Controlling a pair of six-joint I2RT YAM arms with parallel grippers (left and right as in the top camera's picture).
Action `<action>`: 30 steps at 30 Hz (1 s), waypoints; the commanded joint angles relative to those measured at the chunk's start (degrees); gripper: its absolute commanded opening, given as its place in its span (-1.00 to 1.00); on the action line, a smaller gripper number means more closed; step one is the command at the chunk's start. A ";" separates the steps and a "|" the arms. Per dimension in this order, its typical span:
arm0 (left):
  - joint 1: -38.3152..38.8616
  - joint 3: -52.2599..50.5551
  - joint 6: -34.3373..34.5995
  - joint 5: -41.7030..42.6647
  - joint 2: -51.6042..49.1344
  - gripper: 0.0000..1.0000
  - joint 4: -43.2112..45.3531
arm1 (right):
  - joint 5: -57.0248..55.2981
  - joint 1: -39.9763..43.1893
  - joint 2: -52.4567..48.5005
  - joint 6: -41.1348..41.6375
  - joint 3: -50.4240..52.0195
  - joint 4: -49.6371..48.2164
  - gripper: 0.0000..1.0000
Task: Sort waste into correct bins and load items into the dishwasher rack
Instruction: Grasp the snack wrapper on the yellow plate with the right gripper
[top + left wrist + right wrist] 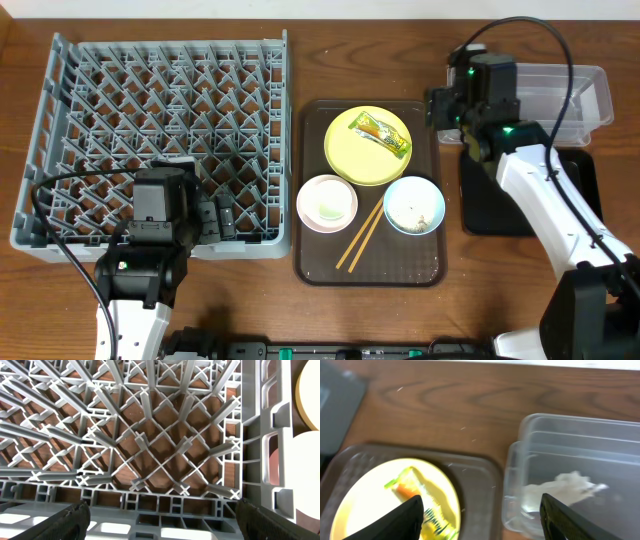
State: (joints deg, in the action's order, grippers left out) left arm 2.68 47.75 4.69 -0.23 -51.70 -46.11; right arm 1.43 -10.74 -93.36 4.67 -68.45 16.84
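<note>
A wooden table [300,50] was seen from above. On its left lay the large grey dishwasher rack [160,100], with no dishes in it. The left gripper [162,507] hung over the rack's near edge, its jaws spread wide and holding nothing.

In the middle sat a brown serving tray [370,265]. It held a round yellow plate [350,150] with a green-yellow snack wrapper [381,133] on it. Nearer the front were a pinkish-white bowl [327,203] and a light blue bowl [414,205] containing pale food scraps [418,215]. Thin wooden chopsticks [360,237] lay slanted between the two bowls.

On the right, a clear plastic tub [590,95] stood behind a shallow black tray [480,195]. Crumpled white paper [565,487] lay inside the tub. The right gripper [481,502] hovered between the serving tray and the tub, its jaws wide apart and empty.
</note>
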 commanded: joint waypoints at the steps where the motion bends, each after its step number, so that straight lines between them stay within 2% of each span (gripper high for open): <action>1: -0.24 1.46 0.52 -0.22 0.09 0.89 -0.11 | 4.68 -2.86 -0.94 -7.50 -0.15 1.29 0.41; 6: -0.24 1.46 0.52 -0.22 0.09 0.89 -0.11 | 4.66 -6.16 -4.76 -14.05 -0.13 2.78 0.55; 9: -0.24 1.44 0.52 -0.22 0.09 0.89 -0.13 | 4.63 -7.39 -8.20 -14.84 -0.13 2.43 0.70; 13: -0.24 1.44 0.52 -0.22 0.09 0.89 -0.13 | 4.63 -8.55 -13.11 -14.84 -0.13 1.97 0.79; 17: -0.24 1.44 0.52 -0.22 0.07 0.89 -0.13 | 4.61 -9.49 -17.38 -14.84 -0.13 1.33 0.83; 19: -0.24 1.44 0.52 -0.22 0.04 0.89 -0.13 | 4.66 -9.66 -18.47 -14.80 -0.13 1.31 0.79; 23: -0.24 1.44 0.52 -0.22 -0.33 0.89 -0.13 | 4.87 -9.99 -19.26 -14.80 -0.13 2.03 0.40; 29: -0.24 1.44 0.52 -0.22 -1.68 0.89 -0.15 | 4.83 -9.90 -17.31 -14.34 -0.15 2.03 -0.81; 30: -0.24 1.44 0.52 -0.22 -1.86 0.89 -0.15 | 4.66 -9.90 -16.44 -13.75 -0.15 2.01 -0.92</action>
State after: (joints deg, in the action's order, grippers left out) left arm 2.68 47.75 4.69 -0.23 -52.97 -46.11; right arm 6.07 -19.97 -112.14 -9.74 -68.42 18.81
